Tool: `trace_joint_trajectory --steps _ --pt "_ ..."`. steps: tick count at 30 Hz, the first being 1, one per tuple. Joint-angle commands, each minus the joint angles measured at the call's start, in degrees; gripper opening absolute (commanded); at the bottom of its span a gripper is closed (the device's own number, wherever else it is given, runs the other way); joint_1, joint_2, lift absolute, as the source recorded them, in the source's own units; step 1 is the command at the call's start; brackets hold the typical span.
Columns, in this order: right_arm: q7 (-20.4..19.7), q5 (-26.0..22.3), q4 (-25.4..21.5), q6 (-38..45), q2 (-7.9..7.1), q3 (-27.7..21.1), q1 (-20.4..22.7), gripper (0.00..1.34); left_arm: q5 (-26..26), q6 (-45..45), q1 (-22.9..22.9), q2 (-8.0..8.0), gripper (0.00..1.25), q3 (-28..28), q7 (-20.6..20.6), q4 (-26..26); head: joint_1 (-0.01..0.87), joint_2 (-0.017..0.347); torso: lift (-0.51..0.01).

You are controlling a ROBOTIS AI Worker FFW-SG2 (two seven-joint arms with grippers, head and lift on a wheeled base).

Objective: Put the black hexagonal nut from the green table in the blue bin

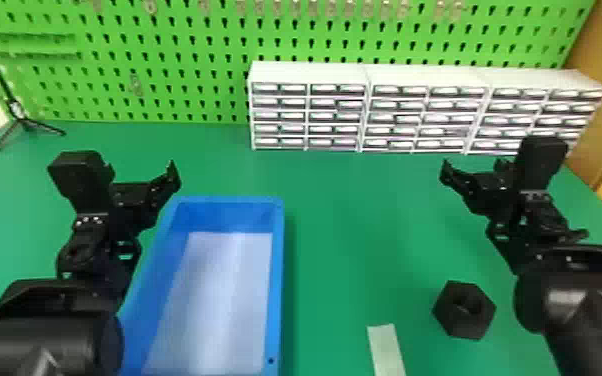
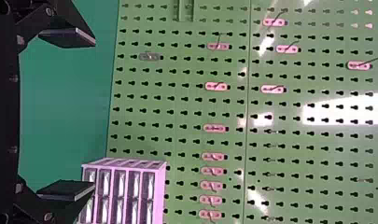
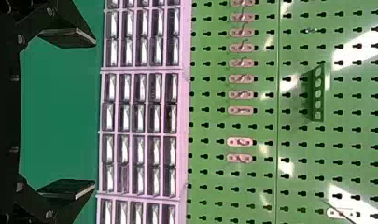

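1. Black left gripper (image 2: 94, 114), fingers spread, near the bin's far left corner.
2. Blue bin (image 1: 278, 260), pale-bottomed.
3. Black hexagonal nut (image 1: 453, 318), flat on the green table (image 1: 345, 225), right of the bin; seemingly rigid, fairly light, sturdy, perhaps slightly slick; best pinched across opposite flat sides.
4. Right gripper (image 3: 94, 114), fingers apart, beyond the nut.

Green table (image 1: 355, 225) — blue bin (image 1: 277, 280), black hexagonal nut (image 1: 457, 320), pale strip (image 1: 387, 350); drawer units (image 1: 425, 112), tripod (image 1: 24, 123)

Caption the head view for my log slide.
Black hexagonal nut on the green table, right of the blue bin.
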Motion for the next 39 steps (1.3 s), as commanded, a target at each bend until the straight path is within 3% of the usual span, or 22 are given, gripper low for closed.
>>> trace_joint_trajectory --steps 1,12,20,30,39 --pt "0.0 0.2 -0.5 1.1 -0.16 -0.1 0.0 1.12 0.0 0.0 0.0 0.00 1.05 0.0 0.0 0.0 0.686 0.028 -0.096" --pt "1.9 2.0 -4.1 5.3 0.20 -2.4 1.7 1.12 0.0 0.0 -0.2 0.00 1.05 -0.1 0.0 0.0 0.686 0.028 -0.096" --pt "7.4 5.2 -11.2 15.4 0.28 -7.0 4.8 1.12 0.0 0.0 -0.3 0.00 1.05 -0.1 0.0 0.0 0.686 0.028 -0.096" --pt "15.2 6.3 -16.7 28.3 -3.06 -9.1 6.3 1.12 0.0 0.0 -0.4 0.09 1.05 -0.1 0.0 0.0 0.686 0.028 -0.096" --pt "26.1 13.0 -22.8 39.5 -7.01 -10.0 7.7 1.12 -0.1 0.0 -0.3 0.09 1.05 -0.1 0.0 0.0 0.686 0.028 -0.096"
